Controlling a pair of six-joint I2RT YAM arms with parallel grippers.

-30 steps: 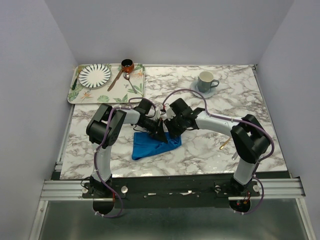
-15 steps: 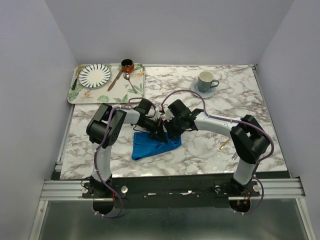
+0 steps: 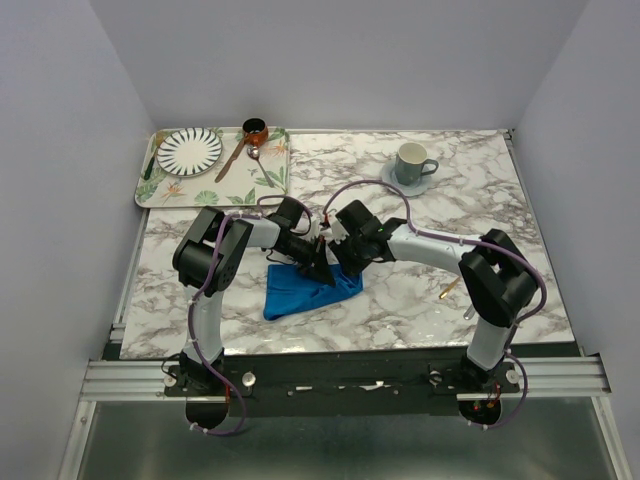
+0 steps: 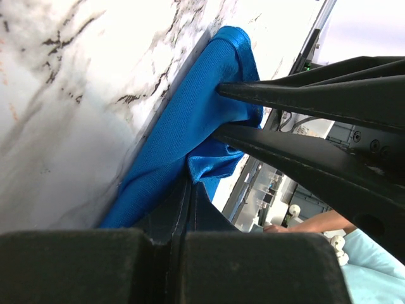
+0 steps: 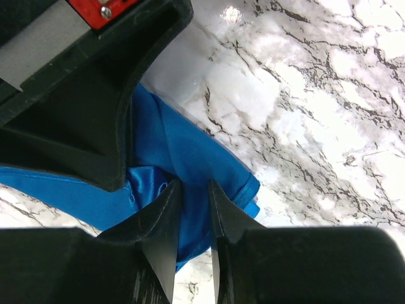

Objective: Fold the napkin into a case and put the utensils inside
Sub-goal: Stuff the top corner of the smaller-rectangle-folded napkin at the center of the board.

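Tray (image 3: 268, 186), far left corner of tabletop (image 3: 390, 312): 1 striped plate (image 3: 189, 150), 1 brown-handled spoon (image 3: 236, 160), 1 small copper pot (image 3: 255, 130). None has moved, and none belongs to the job.

Left pincer (image 4: 190, 190): fingers pressed together, low at the cloth's far edge, a glossy fold seemingly caught at the tips. Position unchanged over the last second.

Napkin (image 3: 300, 293): 1 blue cloth, near middle of tabletop, between the 2 arms. Rumpled and partly doubled, far edge gathered up toward both pincers. Outline on the marble same as a second ago.

Right pincer (image 5: 193, 190): fingers nearly closed, nipping a bunch of the napkin just beside the left pincer. Sole change noted: this arm has crept slightly leftward, forearm and elbow with it, crowding the 2 pincers closer.

Cup (image 3: 410, 160) on saucer (image 3: 420, 186): far right, well apart from the cloth, untouched.

Utensils: 1 gold piece (image 3: 447, 291) and 1 silver piece (image 3: 468, 309), near the right edge beside the right arm's elbow, bare on the marble, unmoved.

Assessment: the shift reads as a regrip or small adjustment, not a finished fold. The cloth is no pouch yet and both utensils lie outside it. Task judged early, at the folding stage.
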